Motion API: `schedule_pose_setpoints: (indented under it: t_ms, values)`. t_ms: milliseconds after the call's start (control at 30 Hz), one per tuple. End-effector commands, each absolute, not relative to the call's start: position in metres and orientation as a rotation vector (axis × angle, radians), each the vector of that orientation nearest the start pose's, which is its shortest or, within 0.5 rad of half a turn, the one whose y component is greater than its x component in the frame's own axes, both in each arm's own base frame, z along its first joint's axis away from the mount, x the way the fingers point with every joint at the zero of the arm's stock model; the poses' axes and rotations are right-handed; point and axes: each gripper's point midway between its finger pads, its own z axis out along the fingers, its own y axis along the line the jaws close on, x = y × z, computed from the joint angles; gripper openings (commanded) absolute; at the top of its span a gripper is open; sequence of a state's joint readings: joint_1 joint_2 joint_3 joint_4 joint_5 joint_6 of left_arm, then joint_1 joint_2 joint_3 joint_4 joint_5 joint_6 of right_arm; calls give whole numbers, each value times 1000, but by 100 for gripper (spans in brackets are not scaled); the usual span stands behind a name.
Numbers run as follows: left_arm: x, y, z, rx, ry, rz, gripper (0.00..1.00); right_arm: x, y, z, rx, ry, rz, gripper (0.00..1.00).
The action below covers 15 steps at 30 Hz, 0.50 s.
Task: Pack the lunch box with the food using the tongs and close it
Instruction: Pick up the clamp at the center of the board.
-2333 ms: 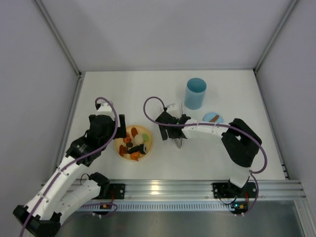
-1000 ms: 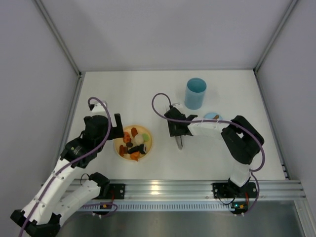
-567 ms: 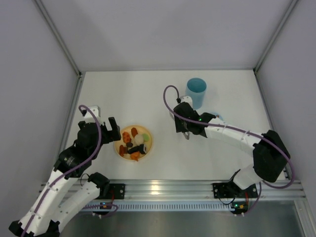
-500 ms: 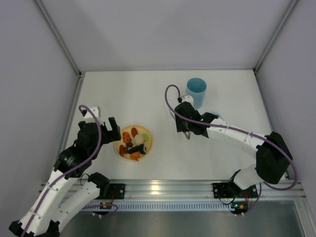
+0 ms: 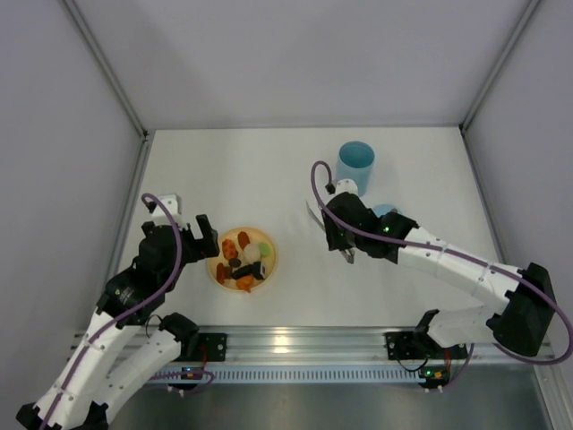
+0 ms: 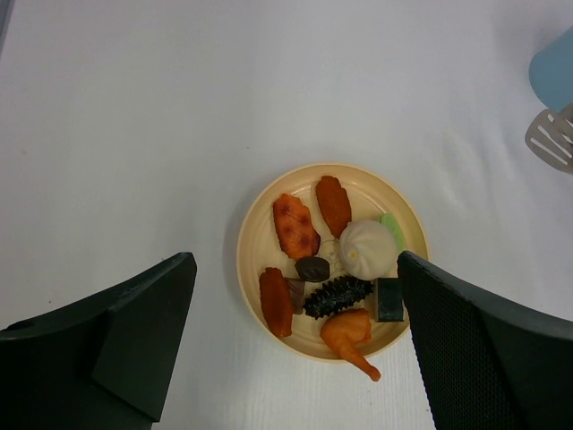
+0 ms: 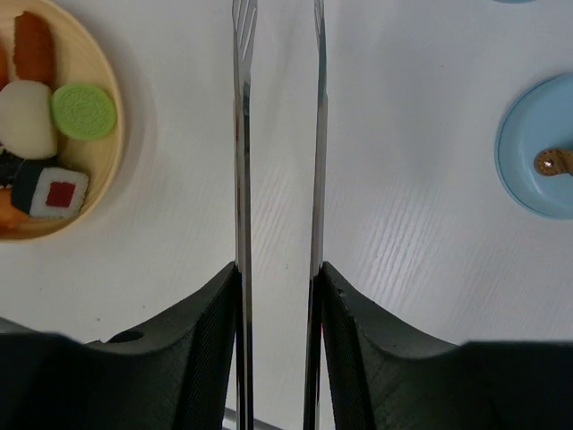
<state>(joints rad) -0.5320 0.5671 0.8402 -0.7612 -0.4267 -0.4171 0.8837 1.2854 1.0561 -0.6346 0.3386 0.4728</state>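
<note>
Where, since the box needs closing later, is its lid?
The lid lies flat on the table at the right edge of the right wrist view, right of the tongs; overhead, just below the lunch box.

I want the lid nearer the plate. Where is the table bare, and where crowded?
Bare: the table between the plate and the back wall, left of the lunch box; also the strip between the plate and the tongs. Crowded: around the right gripper, lid and lunch box.

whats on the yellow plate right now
On the plate: toy food, namely orange pieces, a white bun, a black spiky piece and a drumstick. The bun hides part of a green slice; anything beneath the pile is not visible.
</note>
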Motion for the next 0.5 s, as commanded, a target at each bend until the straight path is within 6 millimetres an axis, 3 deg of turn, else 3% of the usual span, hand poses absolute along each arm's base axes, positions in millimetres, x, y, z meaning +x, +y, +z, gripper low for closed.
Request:
schedule_pose_setpoints:
  t_ms: [0,267,467]
  values:
    - [217,-65,239,-142,1976,-202,99,219,243,197,-391,2302,350,38]
    - [217,-66,237,-138,1979,-203,99,169,285,217,-542,2259,449,39]
    - [217,-65,238,-137,1977,-203,99,150,317,220,-629,2246,474,40]
